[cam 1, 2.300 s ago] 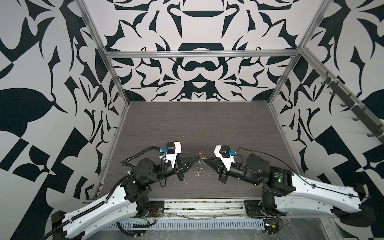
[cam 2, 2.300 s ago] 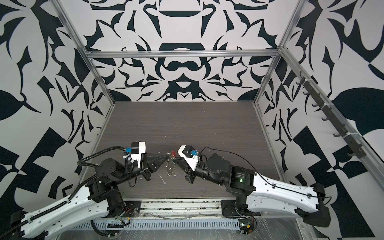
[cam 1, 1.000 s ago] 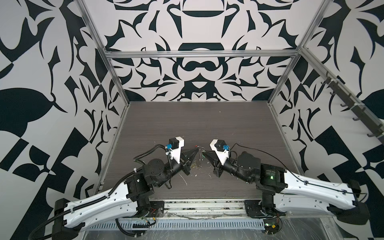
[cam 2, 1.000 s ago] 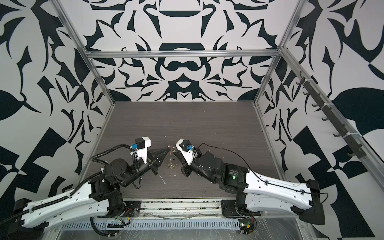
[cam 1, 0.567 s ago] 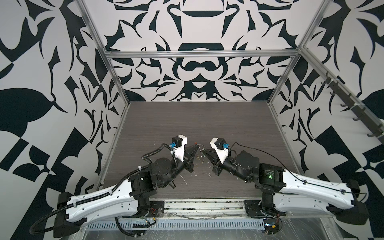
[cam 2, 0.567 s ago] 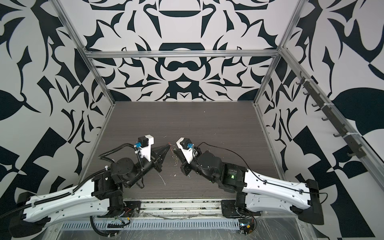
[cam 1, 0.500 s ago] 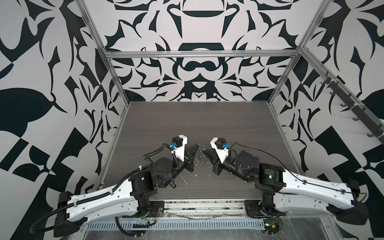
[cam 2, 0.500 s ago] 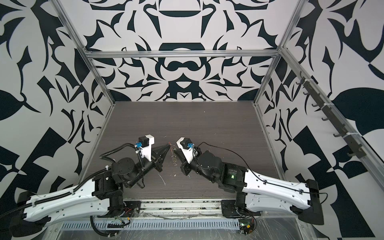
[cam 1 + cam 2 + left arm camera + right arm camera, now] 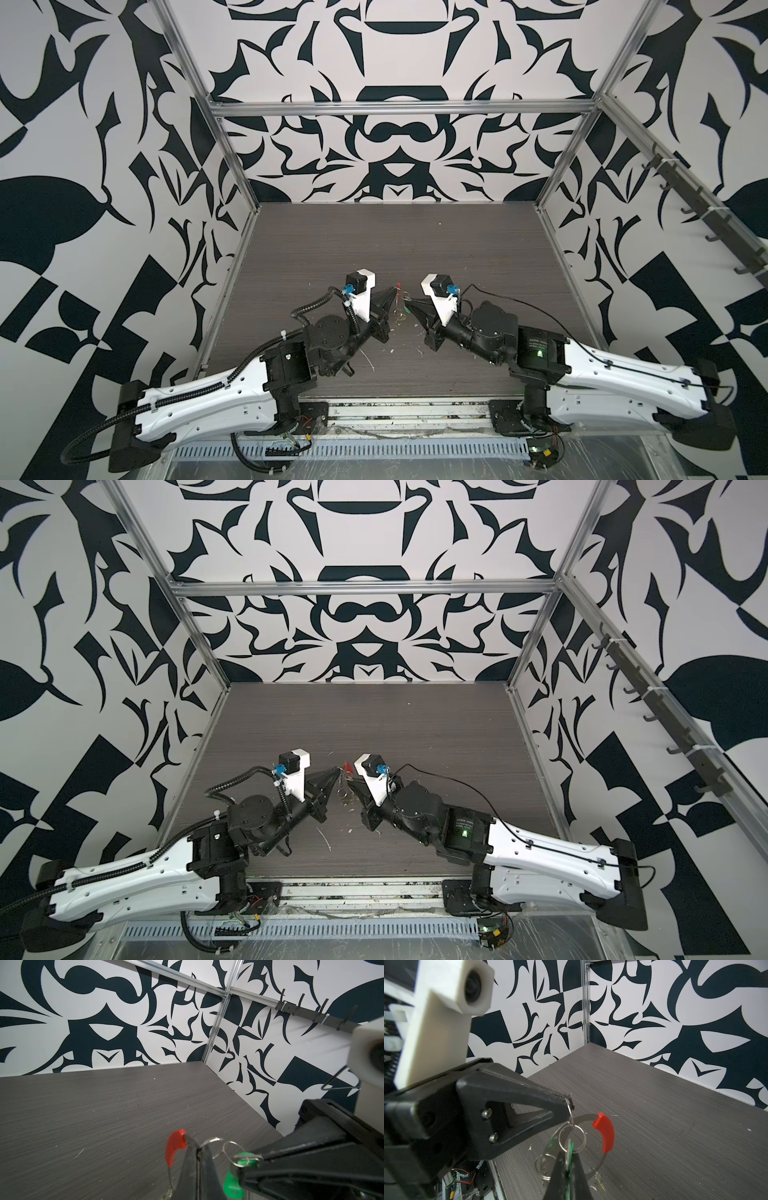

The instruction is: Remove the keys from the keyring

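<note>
Your left gripper (image 9: 392, 291) reached in from the left of the red sleeve (image 9: 605, 1136), its jaws pinched tight on the grey wire of the keyring (image 9: 175, 1147) right beside that sleeve; the hoop hung from this grip over the dark table (image 9: 374, 232), and whether its lower end touched the surface could not be told; just right of the sleeve the silver split rings (image 9: 572, 1136) bunched on the wire; a second key (image 9: 600, 1184) sat below the sleeve at the hoop's lower end, its tag too small to make out; further right of the sleeve your right gripper (image 9: 409, 305) was clamped on the green-tagged key (image 9: 245, 1158), tip to tip with the left.
</note>
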Robot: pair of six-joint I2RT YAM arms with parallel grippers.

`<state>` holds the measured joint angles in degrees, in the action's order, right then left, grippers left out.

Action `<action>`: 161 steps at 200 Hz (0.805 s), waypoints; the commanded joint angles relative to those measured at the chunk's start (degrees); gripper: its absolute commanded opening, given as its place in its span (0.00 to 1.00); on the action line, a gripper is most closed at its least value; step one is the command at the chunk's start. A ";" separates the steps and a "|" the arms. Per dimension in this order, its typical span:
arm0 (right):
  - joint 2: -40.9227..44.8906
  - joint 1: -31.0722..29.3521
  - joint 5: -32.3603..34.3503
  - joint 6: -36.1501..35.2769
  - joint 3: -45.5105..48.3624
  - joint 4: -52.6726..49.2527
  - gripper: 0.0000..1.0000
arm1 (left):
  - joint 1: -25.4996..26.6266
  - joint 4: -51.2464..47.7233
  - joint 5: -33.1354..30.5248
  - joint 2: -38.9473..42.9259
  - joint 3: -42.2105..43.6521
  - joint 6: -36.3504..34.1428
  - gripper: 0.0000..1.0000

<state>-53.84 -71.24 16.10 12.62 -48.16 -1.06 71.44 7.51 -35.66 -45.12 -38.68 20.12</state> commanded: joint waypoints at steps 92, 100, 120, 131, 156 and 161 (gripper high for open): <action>-4.88 -1.79 -3.45 0.88 -0.90 -0.35 0.00 | -3.01 -0.74 -12.58 1.05 -3.17 1.88 0.00; -5.28 -1.89 -3.40 0.61 -1.21 -0.52 0.00 | -3.03 -0.96 -12.41 1.15 -3.32 2.03 0.00; -5.83 -1.97 -2.92 0.21 -1.76 -1.07 0.00 | -3.01 -1.53 -12.21 1.51 -3.42 2.20 0.00; -6.18 -1.97 -2.62 0.12 -1.94 -1.44 0.00 | -3.06 -1.58 -11.70 1.70 -3.34 2.21 0.00; -6.43 -1.97 -1.97 0.03 -2.00 -1.81 0.00 | -3.06 -1.71 -11.05 1.62 -3.65 2.30 0.00; -6.46 -1.96 -1.88 0.03 -1.94 -1.83 0.00 | -3.05 -1.69 -10.95 1.62 -3.68 2.34 0.00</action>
<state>-60.49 -71.72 15.79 13.37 -48.82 1.83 70.46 3.09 -39.05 -45.04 -38.68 21.19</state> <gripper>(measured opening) 0.058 0.047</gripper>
